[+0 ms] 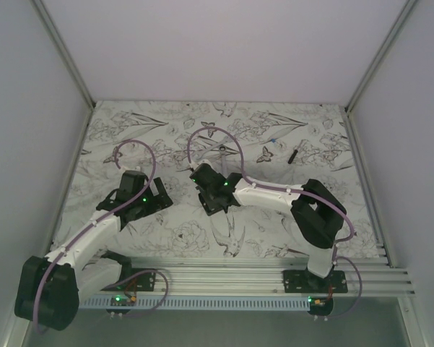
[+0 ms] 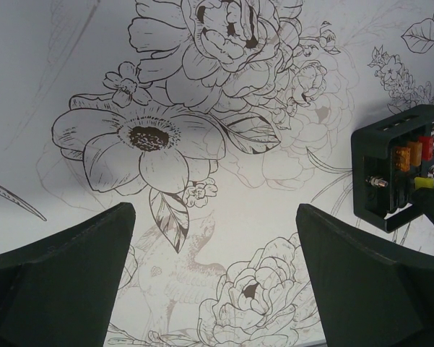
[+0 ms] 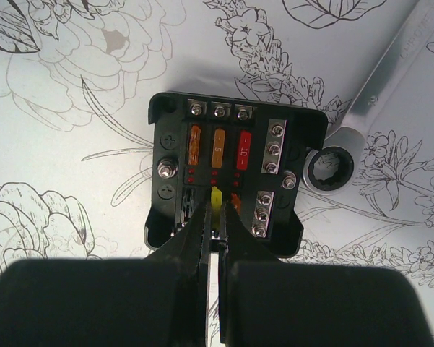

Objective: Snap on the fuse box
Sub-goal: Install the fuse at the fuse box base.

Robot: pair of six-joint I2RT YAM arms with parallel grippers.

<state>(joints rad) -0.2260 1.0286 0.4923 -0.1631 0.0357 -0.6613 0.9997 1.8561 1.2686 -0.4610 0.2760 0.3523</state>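
Note:
The fuse box (image 3: pixel 175 148) is a black open box lying flat on the flower-print cloth, with orange and red fuses in its upper row. My right gripper (image 3: pixel 217 210) is right over its lower row, jaws shut on a yellow fuse (image 3: pixel 216 195) that stands in a slot. In the top view the right gripper (image 1: pixel 214 194) covers the box. My left gripper (image 2: pixel 215 217) is open and empty over bare cloth. The fuse box shows at the right edge of the left wrist view (image 2: pixel 379 163). In the top view the left gripper (image 1: pixel 157 200) is left of the right one.
A silver wrench (image 3: pixel 379 101) lies just behind the box, its ring end (image 3: pixel 329 169) almost touching the box's corner. A thin black stick (image 1: pixel 294 154) lies at the back right. White walls enclose the table on three sides.

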